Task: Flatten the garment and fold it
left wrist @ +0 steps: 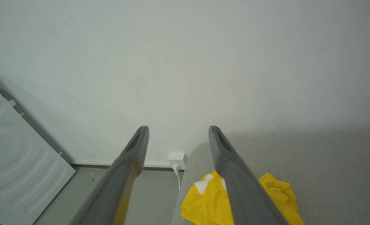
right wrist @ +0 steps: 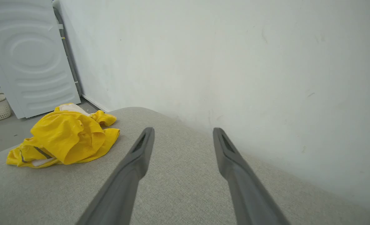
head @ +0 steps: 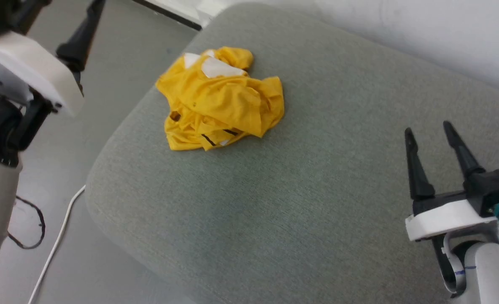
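Head view: garment (head: pixel 222 99), a crumpled yellow heap on the far-left part of the grey cushion (head: pixel 274 202). White patches at its far edge, black stripes at its near edge. No clean long axis, about as wide as deep; which way the collar points cannot be told. Right gripper (head: pixel 427 128) at near right, released, fingers spread and empty, well apart from the heap, which lies left and far of it. Left arm (head: pixel 25 71) at the left, off the cushion's edge. Left wrist view: left gripper (left wrist: pixel 179 128) released and empty, aimed at the wall; garment (left wrist: pixel 203 203) low and to the right, partly behind one finger. Judged the nearer arm. Right wrist view: right gripper (right wrist: pixel 183 129) spread over bare cushion; garment (right wrist: pixel 66 137) far to the left, untouched, still to be flattened.
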Tool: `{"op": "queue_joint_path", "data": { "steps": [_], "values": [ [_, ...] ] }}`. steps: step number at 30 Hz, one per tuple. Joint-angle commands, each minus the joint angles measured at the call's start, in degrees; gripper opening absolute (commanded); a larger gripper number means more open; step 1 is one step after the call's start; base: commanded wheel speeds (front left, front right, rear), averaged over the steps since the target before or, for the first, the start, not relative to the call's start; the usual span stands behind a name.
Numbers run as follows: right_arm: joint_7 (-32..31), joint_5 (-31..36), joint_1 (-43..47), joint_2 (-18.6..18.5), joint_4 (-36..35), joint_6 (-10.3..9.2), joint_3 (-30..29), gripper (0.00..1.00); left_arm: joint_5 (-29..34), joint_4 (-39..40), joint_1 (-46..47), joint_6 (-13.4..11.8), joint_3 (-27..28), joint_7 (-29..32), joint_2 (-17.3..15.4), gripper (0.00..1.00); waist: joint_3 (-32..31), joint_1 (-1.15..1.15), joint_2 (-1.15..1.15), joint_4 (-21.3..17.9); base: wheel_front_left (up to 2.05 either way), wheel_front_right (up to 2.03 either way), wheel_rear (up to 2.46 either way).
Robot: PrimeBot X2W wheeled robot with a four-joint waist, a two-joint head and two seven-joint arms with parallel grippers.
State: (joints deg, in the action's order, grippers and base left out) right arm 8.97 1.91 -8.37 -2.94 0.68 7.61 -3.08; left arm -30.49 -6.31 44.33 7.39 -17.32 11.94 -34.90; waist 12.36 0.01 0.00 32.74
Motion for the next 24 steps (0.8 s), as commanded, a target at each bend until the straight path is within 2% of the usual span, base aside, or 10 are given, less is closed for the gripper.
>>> {"op": "queue_joint_path", "data": {
  "steps": [1,6,11,16,24],
  "values": [
    [-1.4,1.3,-1.2,0.1,-2.5,-0.12,0.1,1.00,-3.1,-2.6,3.0,0.1,-1.4,0.8,0.0,1.00,7.7,-0.01,0.00,-4.2,0.00,0.00,0.00],
    [-4.0,3.4,-2.0,0.1,-7.6,-0.12,-0.3,1.00,-8.5,-7.6,7.4,0.1,-4.6,3.0,1.7,1.00,13.3,-0.01,0.00,-4.8,0.00,0.00,0.00],
    [-5.3,4.3,-2.7,-0.2,-10.1,-0.12,0.1,1.00,-11.1,-12.0,9.9,0.1,-8.1,6.9,3.4,1.00,16.6,-0.01,0.00,-5.3,0.00,0.00,0.00],
    [-6.1,4.3,-4.5,-0.2,-12.5,-0.12,1.4,1.00,-13.7,-16.1,11.0,0.1,-12.1,12.7,3.5,1.00,19.2,-0.01,0.00,-7.4,0.00,0.00,0.00],
    [-6.8,4.4,-5.1,-0.8,-15.3,-0.12,-0.1,1.00,-16.6,-22.1,9.7,0.1,-14.6,15.7,3.3,1.00,22.0,-0.01,0.00,-10.6,0.00,0.00,0.00]
  ]
}}
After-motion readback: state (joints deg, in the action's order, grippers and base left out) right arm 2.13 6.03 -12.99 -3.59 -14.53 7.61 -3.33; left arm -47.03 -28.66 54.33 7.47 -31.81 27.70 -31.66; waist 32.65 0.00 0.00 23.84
